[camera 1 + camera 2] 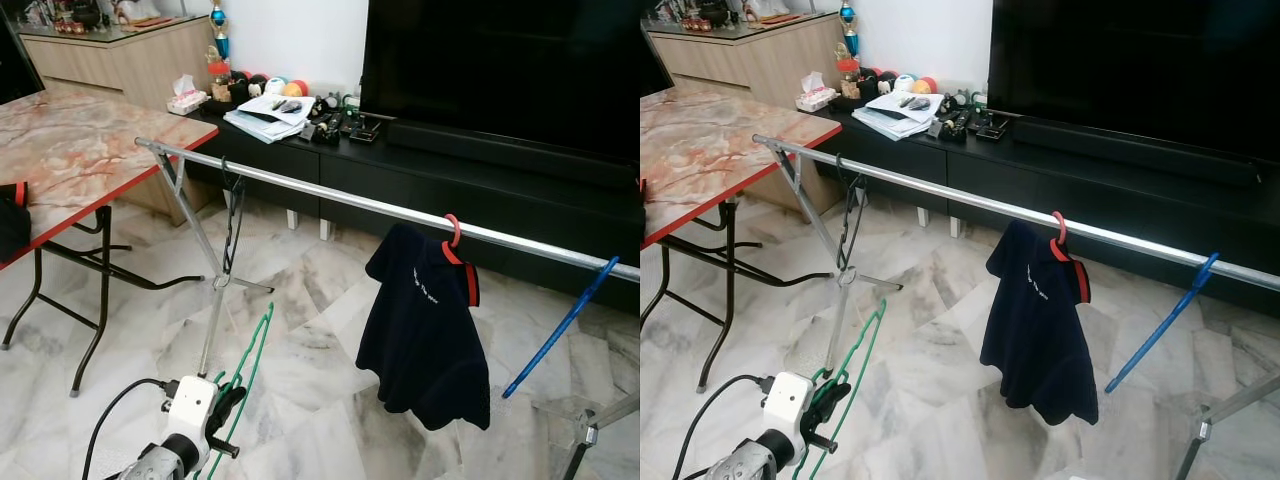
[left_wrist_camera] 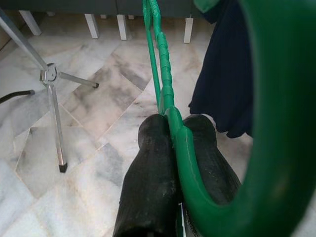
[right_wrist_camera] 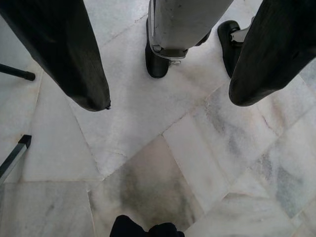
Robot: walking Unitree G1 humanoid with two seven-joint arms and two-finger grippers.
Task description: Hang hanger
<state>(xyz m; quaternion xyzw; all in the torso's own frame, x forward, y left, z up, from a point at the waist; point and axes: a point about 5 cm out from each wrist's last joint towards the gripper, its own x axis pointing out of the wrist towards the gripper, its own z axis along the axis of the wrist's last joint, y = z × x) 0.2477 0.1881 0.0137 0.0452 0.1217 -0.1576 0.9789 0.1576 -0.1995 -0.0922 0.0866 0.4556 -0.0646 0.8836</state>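
My left gripper [image 1: 226, 404] is low at the front left, shut on a green wire hanger [image 1: 251, 368] that points up toward the rail. In the left wrist view both black fingers [image 2: 150, 168] pinch the green hanger [image 2: 165, 94]. A silver clothes rail [image 1: 350, 201] runs across the room ahead. It carries a black hanger [image 1: 232, 215], a navy shirt [image 1: 425, 330] on a red hanger [image 1: 452, 235], and a blue hanger [image 1: 560, 330]. My right gripper [image 3: 170, 101] hangs open over the marble floor, nothing between its fingers.
A marble-top folding table [image 1: 80, 150] with a red edge stands at the left. A black TV cabinet [image 1: 450, 175] with clutter and a large TV lies behind the rail. The rail's tripod legs [image 1: 215, 290] stand on the floor ahead, another leg [image 1: 590, 430] at right.
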